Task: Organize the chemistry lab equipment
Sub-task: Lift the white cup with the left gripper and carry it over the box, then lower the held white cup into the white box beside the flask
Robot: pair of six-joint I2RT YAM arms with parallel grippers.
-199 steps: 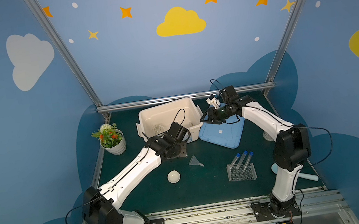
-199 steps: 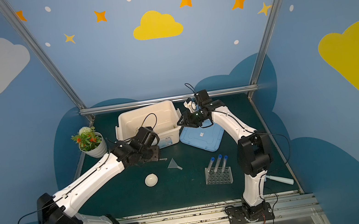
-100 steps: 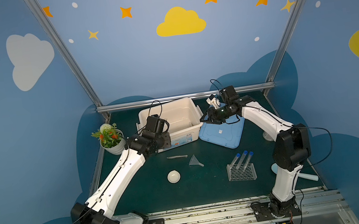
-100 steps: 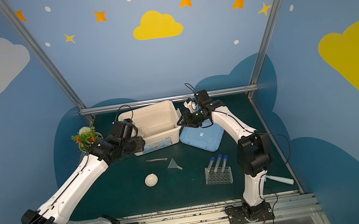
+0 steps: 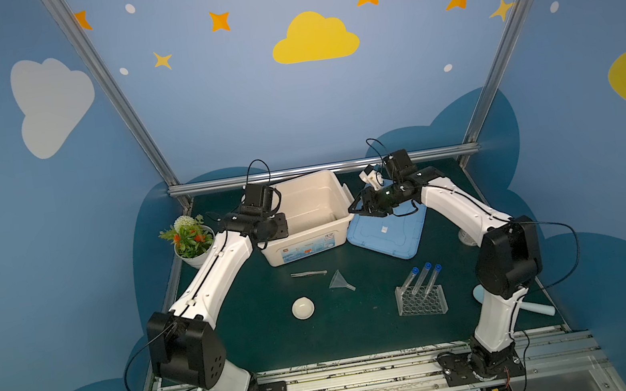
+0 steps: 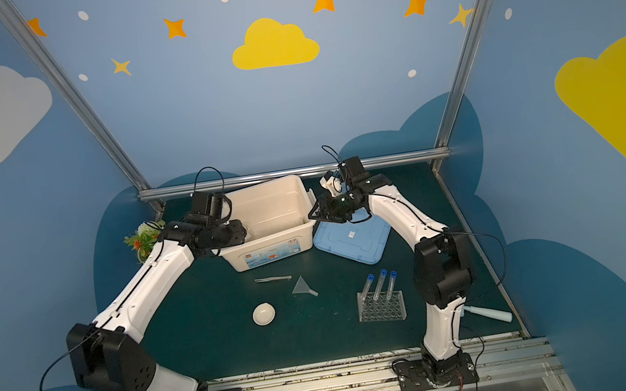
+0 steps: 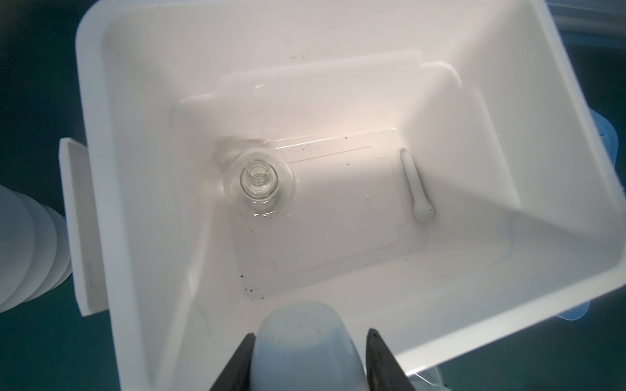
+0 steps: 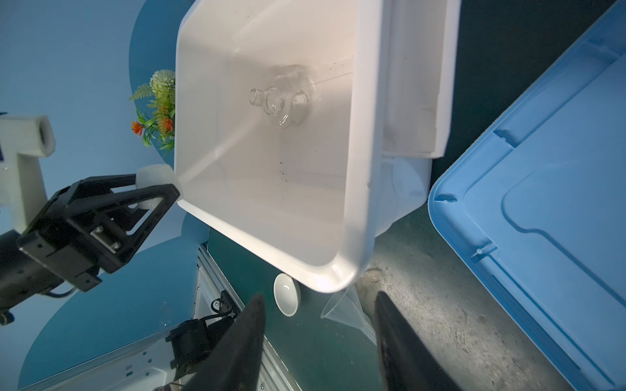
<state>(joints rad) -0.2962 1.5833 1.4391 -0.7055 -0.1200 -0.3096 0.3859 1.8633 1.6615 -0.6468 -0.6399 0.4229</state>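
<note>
My left gripper [image 7: 311, 333] is shut on a white cup [image 7: 306, 348] and holds it over the near left corner of the white bin [image 5: 302, 244]. A round glass flask [image 7: 259, 184] and a white pestle [image 7: 415, 184] lie inside the bin. My right gripper [image 5: 359, 206] hangs open and empty beside the bin's right wall. On the mat in front lie metal tweezers [image 5: 308, 273], a clear funnel [image 5: 340, 280] and a white bowl [image 5: 303, 308]. Blue-capped test tubes [image 5: 424, 276] stand in a clear rack [image 5: 420, 300].
The bin's blue lid [image 5: 388, 231] lies flat to the right of the bin, under my right wrist. A white potted plant [image 5: 189, 240] stands at the far left beside my left arm. A pale blue scoop with a white handle [image 5: 538, 308] lies behind the right arm's base.
My left arm has swung back and to the left with the cup, from in front of the bin to over its left corner, uncovering the tweezers. The right arm has not moved.
</note>
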